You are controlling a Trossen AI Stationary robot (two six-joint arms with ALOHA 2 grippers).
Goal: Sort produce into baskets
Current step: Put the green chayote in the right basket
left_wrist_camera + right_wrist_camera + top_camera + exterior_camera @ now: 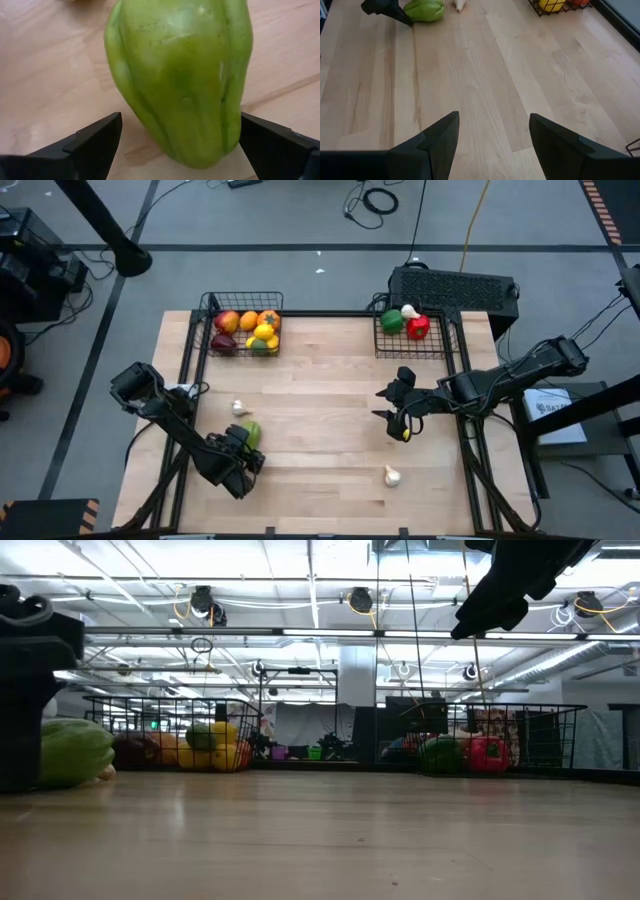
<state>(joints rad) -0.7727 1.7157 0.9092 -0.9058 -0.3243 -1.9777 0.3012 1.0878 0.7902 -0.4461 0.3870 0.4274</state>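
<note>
A light green pepper (180, 75) lies on its side on the wooden table (320, 430), near the left front. My left gripper (180, 125) points steeply down over it, open, one finger on each side of the pepper's near end. My right gripper (494, 120) hovers open and empty above the table's right half (392, 408). The left basket (240, 330) at the far edge holds red, orange and yellow produce. The right basket (415, 332) holds a green pepper, a red pepper and a garlic bulb. Two garlic bulbs (240, 409) (392, 476) lie loose on the table.
A black box with vents (455, 288) stands behind the right basket. A black frame (190, 350) runs along the table's edges. Bare wood lies between the two arms in the table's middle (320, 400).
</note>
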